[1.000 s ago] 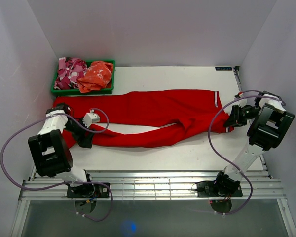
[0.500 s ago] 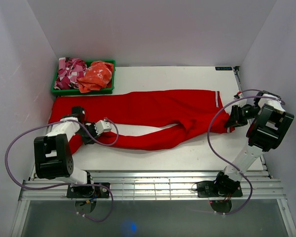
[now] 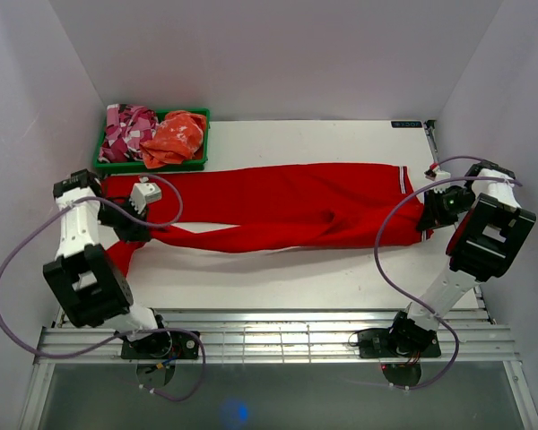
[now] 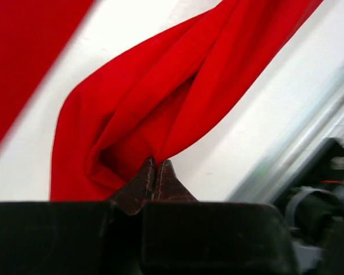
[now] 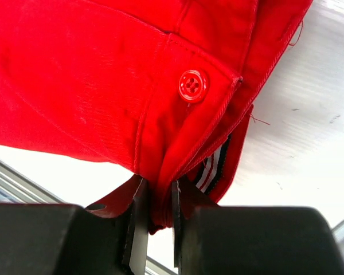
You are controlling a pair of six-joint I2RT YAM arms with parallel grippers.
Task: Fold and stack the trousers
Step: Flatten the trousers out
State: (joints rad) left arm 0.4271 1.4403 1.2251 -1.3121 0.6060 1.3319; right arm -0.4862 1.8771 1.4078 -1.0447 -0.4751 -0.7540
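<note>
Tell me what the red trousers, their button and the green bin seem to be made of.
The trousers look like matte woven cotton twill: fine diagonal weave, stitched seams. The button is probably glossy plastic: four holes, a slight sheen. The bin seems rigid moulded plastic, judging by its smooth green rim.

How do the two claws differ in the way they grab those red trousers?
The left gripper pinches a bunched leg of the trousers; the right gripper clamps the waistband near the button. The left gripper is almost fully closed on thin cloth; the right gripper gapes wider around a thicker fold. Both are shut on the trousers.
</note>
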